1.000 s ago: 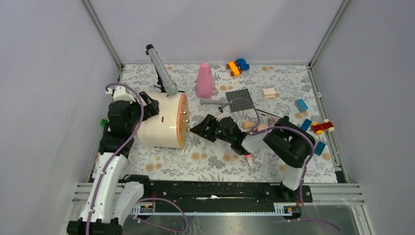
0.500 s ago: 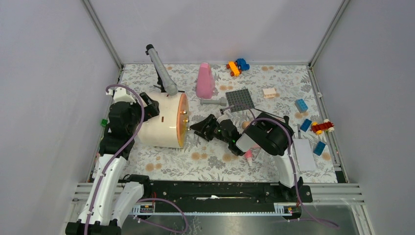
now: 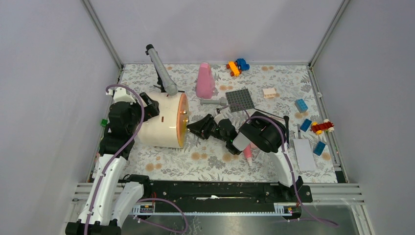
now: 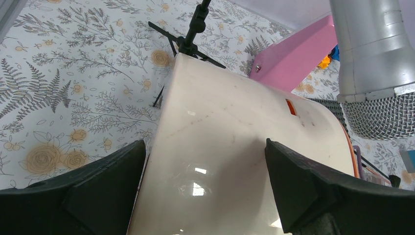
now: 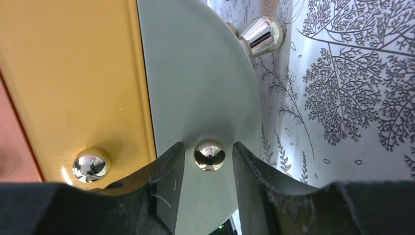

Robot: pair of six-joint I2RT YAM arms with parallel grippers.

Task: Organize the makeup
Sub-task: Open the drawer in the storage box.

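Observation:
A round cream case (image 3: 159, 126) lies on its side, its orange front (image 3: 182, 120) facing right with gold knobs on it. My right gripper (image 3: 193, 128) is open at that front. In the right wrist view its fingers (image 5: 169, 166) straddle one gold knob (image 5: 209, 154) with a gap on each side. My left gripper (image 3: 148, 108) is open wide over the case's top (image 4: 220, 142), one finger (image 4: 98, 191) at the case's back edge. A pink tube (image 3: 248, 155) lies under the right arm. A small grey tube (image 3: 211, 102) lies behind the gripper. The other makeup is hidden.
A grey microphone (image 3: 161, 68) on a black stand rises just behind the case. A tall pink cone bottle (image 3: 204, 81), a dark studded plate (image 3: 240, 100) and toy bricks (image 3: 301, 105) lie further back and right. A white card (image 3: 304, 152) lies at the right.
My right gripper has turned and partly closed at the case's front, its fingers now around a gold knob. The left arm and the case have not moved.

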